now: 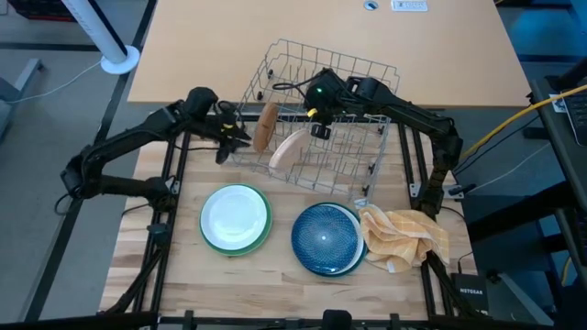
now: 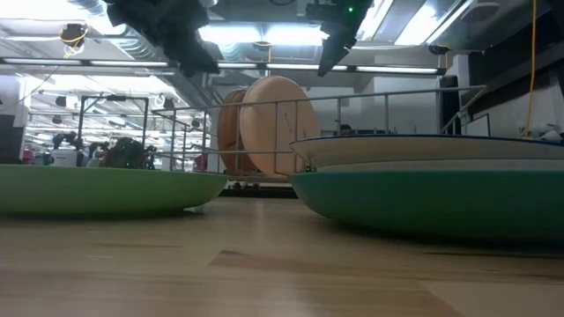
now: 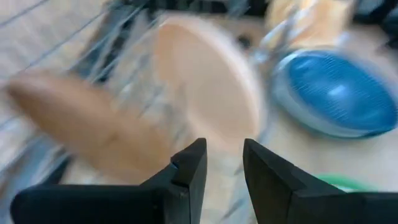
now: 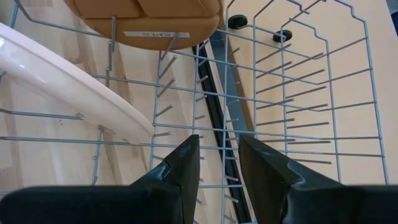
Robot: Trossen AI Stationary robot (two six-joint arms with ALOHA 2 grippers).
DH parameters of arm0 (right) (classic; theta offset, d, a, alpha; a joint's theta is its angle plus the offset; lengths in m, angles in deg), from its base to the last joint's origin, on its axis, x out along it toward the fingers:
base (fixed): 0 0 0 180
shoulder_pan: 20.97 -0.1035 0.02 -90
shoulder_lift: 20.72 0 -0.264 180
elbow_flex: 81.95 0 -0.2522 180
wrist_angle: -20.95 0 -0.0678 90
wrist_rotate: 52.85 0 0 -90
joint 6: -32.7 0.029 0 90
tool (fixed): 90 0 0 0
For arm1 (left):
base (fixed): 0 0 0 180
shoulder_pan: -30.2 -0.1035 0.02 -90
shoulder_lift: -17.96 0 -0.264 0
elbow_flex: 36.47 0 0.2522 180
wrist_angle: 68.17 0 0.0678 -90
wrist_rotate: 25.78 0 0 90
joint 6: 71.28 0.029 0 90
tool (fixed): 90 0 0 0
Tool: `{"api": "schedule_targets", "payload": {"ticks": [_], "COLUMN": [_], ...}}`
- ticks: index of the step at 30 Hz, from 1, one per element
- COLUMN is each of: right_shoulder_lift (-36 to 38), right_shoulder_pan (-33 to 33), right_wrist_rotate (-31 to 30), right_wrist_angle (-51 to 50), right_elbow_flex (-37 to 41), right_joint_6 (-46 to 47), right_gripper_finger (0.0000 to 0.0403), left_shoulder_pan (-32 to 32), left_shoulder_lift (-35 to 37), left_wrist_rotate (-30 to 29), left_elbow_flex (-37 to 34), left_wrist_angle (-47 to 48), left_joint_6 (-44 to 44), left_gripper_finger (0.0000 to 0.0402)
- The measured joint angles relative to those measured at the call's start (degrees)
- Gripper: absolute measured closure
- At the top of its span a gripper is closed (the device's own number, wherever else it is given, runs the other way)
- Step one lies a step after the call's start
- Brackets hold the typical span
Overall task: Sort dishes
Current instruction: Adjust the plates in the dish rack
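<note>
Two wood-coloured plates (image 1: 280, 139) standing in the wire rack (image 1: 316, 115), stacked plates (image 1: 236, 218) lying on the pale worktop (image 1: 275, 266) before it, left pincer (image 1: 234, 137) beside the rack, right pincer (image 1: 319, 128) above, both parted, empty, lit workshop beyond.

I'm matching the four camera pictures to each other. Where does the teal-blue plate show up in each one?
High view: teal-blue plate at lower centre, beside the yellow cloth.
Low view: right foreground, its rim side-on.
Left wrist view: upper right, blurred.
Right wrist view: not in it.
Shared landmark: the wire rack, with the tan plate standing in it.
</note>
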Motion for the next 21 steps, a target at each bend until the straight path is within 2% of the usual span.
{"api": "schedule_targets", "payload": {"ticks": [3,11,21], "right_shoulder_lift": [0.00,0.00,0.00], "right_shoulder_pan": [0.00,0.00,-0.02], "right_wrist_rotate": [0.00,1.58,2.60], "right_wrist_angle": [0.02,0.04,-0.03], "right_elbow_flex": [0.00,0.00,0.00], "right_joint_6": [0.00,0.02,0.02], "right_gripper_finger": [0.0286,0.0286,0.0286], "left_shoulder_pan": [2.53,8.16,10.67], "left_shoulder_lift": [-0.66,-6.84,-13.57], "left_wrist_rotate": [3.30,3.49,2.78], "left_elbow_flex": [0.02,0.02,0.02], "left_wrist_angle": [-2.85,-8.19,-11.50], "left_joint_6": [-3.87,-11.05,-14.66], "left_gripper_finger": [0.0306,0.0306,0.0306]}}
